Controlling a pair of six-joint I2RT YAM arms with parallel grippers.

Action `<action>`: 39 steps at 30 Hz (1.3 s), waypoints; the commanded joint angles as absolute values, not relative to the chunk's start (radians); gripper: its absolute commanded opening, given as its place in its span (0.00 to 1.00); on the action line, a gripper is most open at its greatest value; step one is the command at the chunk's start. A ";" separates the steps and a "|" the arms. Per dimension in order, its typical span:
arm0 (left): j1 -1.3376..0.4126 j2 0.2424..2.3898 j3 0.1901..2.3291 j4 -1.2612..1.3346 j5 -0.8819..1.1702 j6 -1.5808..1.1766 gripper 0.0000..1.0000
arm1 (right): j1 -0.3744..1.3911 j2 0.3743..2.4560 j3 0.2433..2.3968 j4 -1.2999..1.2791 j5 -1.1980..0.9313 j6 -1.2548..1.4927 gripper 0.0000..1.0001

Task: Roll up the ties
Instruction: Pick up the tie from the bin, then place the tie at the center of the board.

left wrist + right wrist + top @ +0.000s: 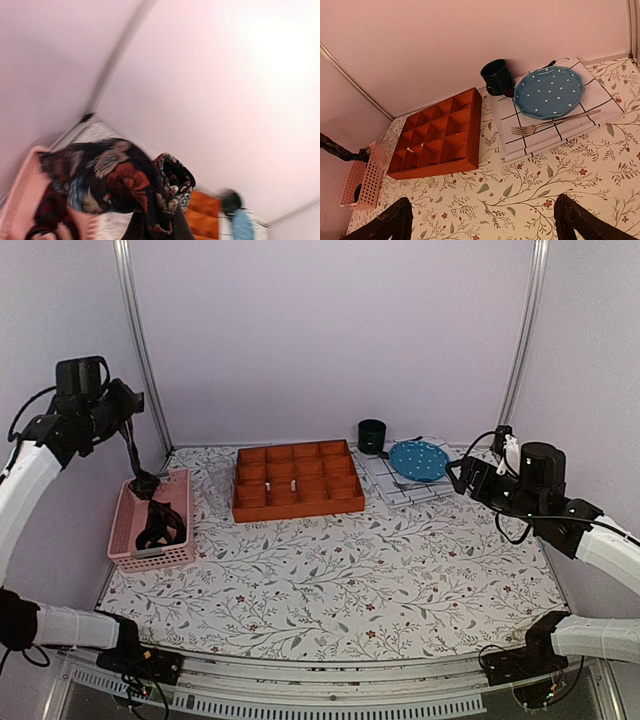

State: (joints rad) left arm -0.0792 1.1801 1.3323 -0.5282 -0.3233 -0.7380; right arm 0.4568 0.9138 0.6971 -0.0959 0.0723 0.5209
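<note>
My left gripper (130, 412) is raised above the table's left edge, shut on a dark floral tie (134, 455). The tie hangs from it down into the pink basket (126, 510). More dark tie fabric (160, 525) lies bunched in the basket. In the left wrist view the held tie (115, 177) fills the lower frame, blurred, and the fingertips show at the bottom edge. A strand of the tie also shows in the right wrist view (337, 148). My right gripper (468, 477) hovers at the right above the table. It is open and empty, with its fingers (390, 222) wide apart.
An orange compartment tray (297, 480) sits at the back middle, with two small white bits in it. A dark mug (372, 436), a blue dotted plate (418, 460) and a fork (550, 125) rest on a white checked cloth (392, 488) at the back right. Metal frame posts stand at the corners.
</note>
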 commanded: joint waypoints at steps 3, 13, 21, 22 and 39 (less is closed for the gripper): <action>-0.454 1.067 1.471 -0.233 -0.075 -0.596 0.00 | 0.456 0.870 0.806 -0.150 0.066 0.507 0.97; -0.929 1.380 1.771 -0.331 0.074 -0.432 0.00 | 0.456 0.842 0.877 -0.260 0.094 0.489 0.97; -0.914 1.483 1.484 -0.233 0.175 -0.494 0.24 | 0.456 0.833 0.805 -0.253 0.086 0.500 0.97; -0.903 1.488 1.443 -0.238 0.184 -0.488 0.45 | 0.456 0.841 0.798 -0.249 0.073 0.499 0.97; -0.862 1.307 0.831 -0.027 -0.001 -0.590 1.00 | 0.583 1.131 0.645 -0.177 0.084 0.623 0.90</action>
State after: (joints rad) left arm -0.8478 1.2404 0.8669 -0.0845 0.0242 -0.5610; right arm 0.5823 1.0771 0.7021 -0.2317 0.0326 0.5346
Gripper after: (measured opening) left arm 0.998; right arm 0.908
